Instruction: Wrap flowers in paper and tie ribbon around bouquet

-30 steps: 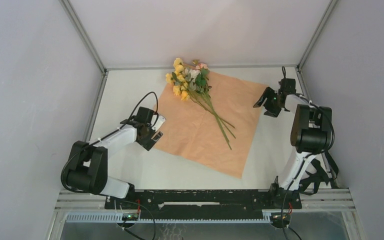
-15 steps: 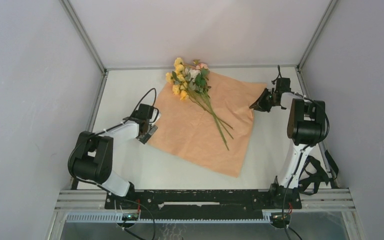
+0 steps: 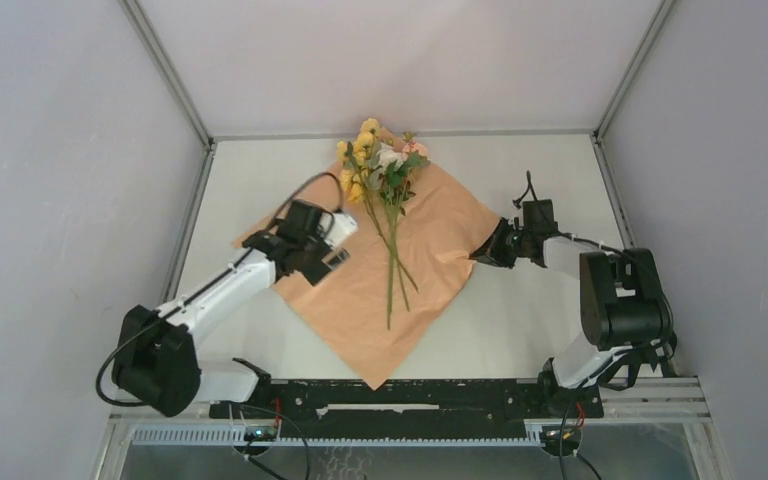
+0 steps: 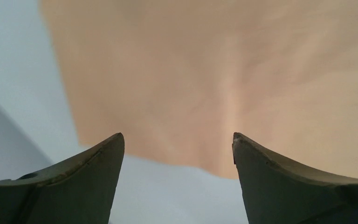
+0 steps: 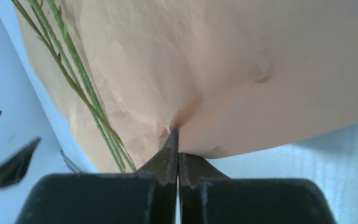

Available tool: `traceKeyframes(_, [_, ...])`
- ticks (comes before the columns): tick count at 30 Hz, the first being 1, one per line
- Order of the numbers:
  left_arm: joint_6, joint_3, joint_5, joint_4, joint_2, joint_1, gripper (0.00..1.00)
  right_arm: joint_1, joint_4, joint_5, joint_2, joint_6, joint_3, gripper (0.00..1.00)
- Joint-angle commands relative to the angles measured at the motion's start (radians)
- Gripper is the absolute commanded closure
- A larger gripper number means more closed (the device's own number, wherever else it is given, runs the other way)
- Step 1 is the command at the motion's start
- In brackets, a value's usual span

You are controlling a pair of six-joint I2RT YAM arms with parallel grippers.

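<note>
Stems [image 5: 81, 88] cut off at top.

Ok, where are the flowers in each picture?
Top external: the flowers lie upper middle, on the paper.
Left wrist: not in it; only paper beyond the open left tool.
Right wrist: just their green stems, upper left.
Shared landmark: the peach paper, pinched by the right tool.
</note>
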Motion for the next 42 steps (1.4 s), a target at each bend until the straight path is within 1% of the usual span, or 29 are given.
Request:
traceKeyframes(1, [0.092, 0.008, 0.258, -0.207, -0.054, -0.260, 0.07, 0.045, 0.069, 0.053, -0.058, 0.033, -0.037, 1.00])
traceKeyframes(2, [0.106, 0.002, 0.268, -0.225, -0.040, -0.350, 0.01, 0.052, 0.058, 0.054, -0.055, 0.029, -0.038, 0.97])
traceKeyframes(3, [0.129, -0.028, 0.264, -0.226, -0.040, -0.420, 0.00, 0.053, 0.043, 0.056, -0.054, 0.025, -0.038, 0.93])
traceKeyframes(4, [0.159, -0.061, 0.248, -0.216, -0.048, -0.481, 0.00, 0.053, 0.024, 0.059, -0.060, 0.020, -0.038, 0.81])
traceKeyframes(5, [0.188, -0.098, 0.228, -0.203, -0.056, -0.540, 0.00, 0.055, -0.001, 0.070, -0.072, 0.008, -0.038, 0.66])
traceKeyframes(6, [0.217, -0.133, 0.210, -0.194, -0.067, -0.579, 0.00, 0.057, -0.039, 0.102, -0.099, -0.007, -0.037, 0.55])
traceKeyframes(7, [0.240, -0.162, 0.207, -0.187, -0.077, -0.602, 0.00, 0.064, -0.081, 0.150, -0.149, -0.031, -0.038, 0.49])
traceKeyframes(9, [0.264, -0.211, 0.210, -0.170, -0.102, -0.609, 0.00, 0.091, -0.175, 0.261, -0.243, -0.061, -0.037, 0.42])
traceKeyframes(11, [0.282, -0.249, 0.224, -0.158, -0.143, -0.609, 0.00, 0.124, -0.250, 0.345, -0.343, -0.081, -0.035, 0.40])
traceKeyframes(13, [0.303, -0.278, 0.250, -0.157, -0.204, -0.606, 0.00, 0.166, -0.314, 0.357, -0.429, -0.114, -0.026, 0.39])
traceKeyframes(14, [0.311, -0.289, 0.264, -0.156, -0.243, -0.598, 0.00, 0.192, -0.333, 0.324, -0.464, -0.143, -0.016, 0.39])
traceKeyframes(17, [0.316, -0.279, 0.357, -0.180, -0.323, -0.504, 0.00, 0.309, -0.350, 0.143, -0.542, -0.290, 0.030, 0.39])
traceKeyframes(19, [0.307, -0.250, 0.395, -0.203, -0.330, -0.422, 0.00, 0.449, -0.322, 0.094, -0.585, -0.394, 0.049, 0.39])
traceKeyframes(22, [0.314, -0.247, 0.408, -0.197, -0.357, -0.315, 0.00, 0.693, -0.272, 0.158, -0.617, -0.622, 0.044, 0.37])
traceKeyframes(24, [0.321, -0.246, 0.409, -0.201, -0.377, -0.255, 0.00, 0.844, -0.263, 0.192, -0.599, -0.784, 0.026, 0.36])
traceKeyframes(26, [0.327, -0.244, 0.419, -0.199, -0.386, -0.192, 0.00, 0.969, -0.278, 0.148, -0.556, -0.985, 0.005, 0.35])
traceKeyframes(28, [0.326, -0.229, 0.445, -0.200, -0.375, -0.116, 0.00, 1.098, -0.279, 0.158, -0.478, -1.158, -0.004, 0.33])
traceKeyframes(29, [0.321, -0.213, 0.470, -0.207, -0.364, -0.079, 0.00, 1.136, -0.251, 0.180, -0.438, -1.199, -0.003, 0.32])
traceKeyframes(31, [0.305, -0.177, 0.527, -0.219, -0.335, 0.000, 0.00, 1.160, -0.194, 0.152, -0.362, -1.225, 0.011, 0.31])
traceKeyframes(33, [0.278, -0.143, 0.558, -0.228, -0.306, 0.056, 0.00, 1.156, -0.190, 0.081, -0.280, -1.233, 0.061, 0.31])
traceKeyframes(37, [0.256, -0.118, 0.567, -0.255, -0.286, 0.101, 0.00, 1.158, -0.198, 0.070, -0.116, -1.222, 0.135, 0.30])
traceKeyframes(38, [0.257, -0.123, 0.570, -0.255, -0.293, 0.108, 0.00, 1.158, -0.201, 0.067, -0.081, -1.207, 0.151, 0.28])
traceKeyframes(39, [0.257, -0.130, 0.572, -0.251, -0.302, 0.116, 0.00, 1.158, -0.213, 0.059, -0.042, -1.194, 0.168, 0.19])
traceKeyframes(40, [0.259, -0.137, 0.572, -0.247, -0.316, 0.121, 0.00, 1.158, -0.220, 0.058, 0.006, -1.184, 0.186, 0.03])
traceKeyframes(41, [0.259, -0.144, 0.569, -0.243, -0.323, 0.123, 0.00, 1.156, -0.223, 0.069, 0.035, -1.163, 0.202, 0.01])
traceKeyframes(42, [0.258, -0.147, 0.566, -0.242, -0.326, 0.125, 0.00, 1.154, -0.225, 0.082, 0.063, -1.148, 0.217, 0.00])
